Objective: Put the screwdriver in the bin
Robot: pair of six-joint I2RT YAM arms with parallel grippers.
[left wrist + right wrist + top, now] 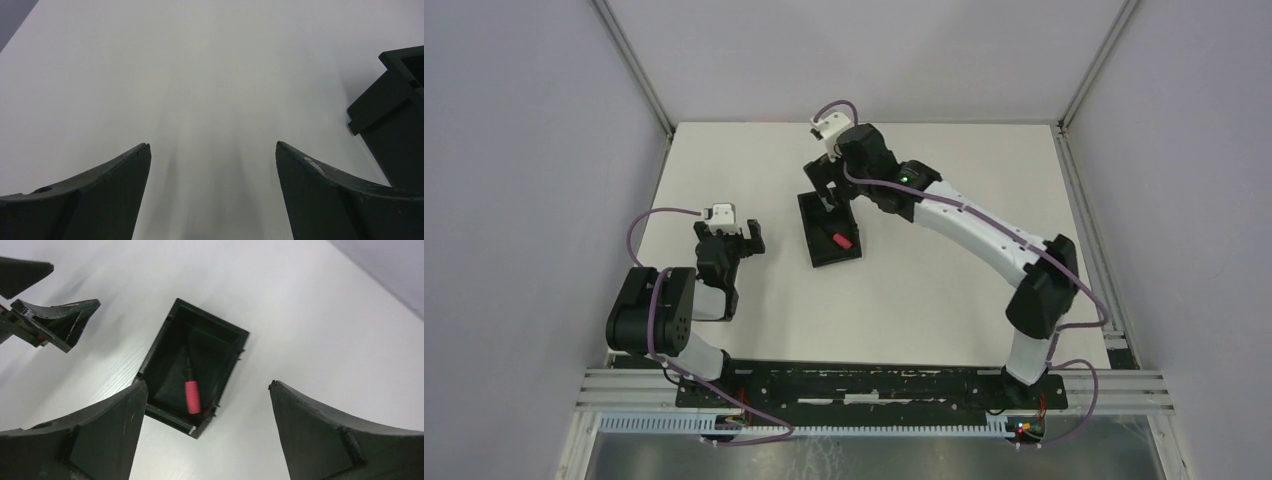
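Placement looks done: the slim screwdriver with a thin black shaft and short red-pink handle (191,387) lies flat on the floor of the small black rectangular plastic bin (159,347), its handle toward one short wall, and neither arm touches it. The bin stands on the white table (944,300) about midway between the left and right edges, somewhat nearer the far edge. The right gripper (208,384) hangs above the bin with its fingers spread wide and nothing between them. The left gripper (212,144) sits low over bare tabletop toward the left edge, near the bin's long wall, its fingers likewise spread and empty. By my reading, only the retreat is left. The right arm should lift straight up, clear of the bin's walls, before swinging toward the near edge, so it neither nudges the bin nor tips the tool out.
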